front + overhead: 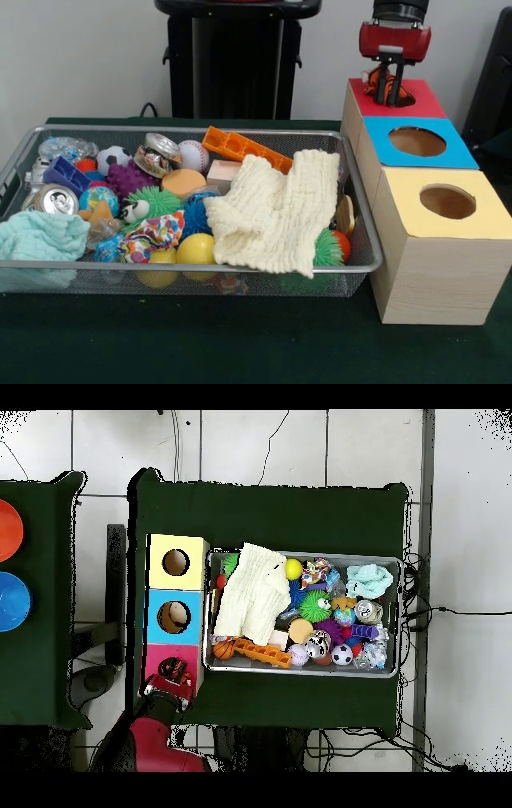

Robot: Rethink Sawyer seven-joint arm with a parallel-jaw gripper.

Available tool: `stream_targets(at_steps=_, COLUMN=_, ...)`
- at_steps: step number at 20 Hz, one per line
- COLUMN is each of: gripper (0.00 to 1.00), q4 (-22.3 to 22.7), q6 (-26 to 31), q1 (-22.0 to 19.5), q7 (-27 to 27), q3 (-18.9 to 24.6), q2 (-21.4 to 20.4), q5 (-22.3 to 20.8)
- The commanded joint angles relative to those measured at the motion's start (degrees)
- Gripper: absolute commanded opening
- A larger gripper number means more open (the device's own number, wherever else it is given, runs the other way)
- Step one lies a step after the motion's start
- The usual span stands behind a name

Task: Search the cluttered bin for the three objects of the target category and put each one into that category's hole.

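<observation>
Orange toy (378, 78) sits between gripper (390, 90) fingers.

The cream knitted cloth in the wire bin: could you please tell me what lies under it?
Under the cream knitted cloth, a green spiky ball and a long orange plastic block poke out at its edges. Whatever lies beneath its middle is covered and cannot be seen.
</observation>
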Motion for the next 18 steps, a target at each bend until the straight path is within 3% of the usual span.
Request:
stream_targets(at_steps=1, gripper=0.00, q4=-0.45, q6=5.94, q1=2.12, q7=16.82, q3=7.42, q2=4.65, q5=3.39)
stream_targets(at_steps=15, gripper=0.00, q4=-2.33, q6=7.42, q1=5.40, q7=16.55, q3=8.04, q2=4.78, q5=9.81)
stream_targets(at_steps=18, gripper=0.00, q4=-2.59, q6=6.13, q1=5.05, q7=16.95, q3=8.45, q2=5.92, q5=9.30)
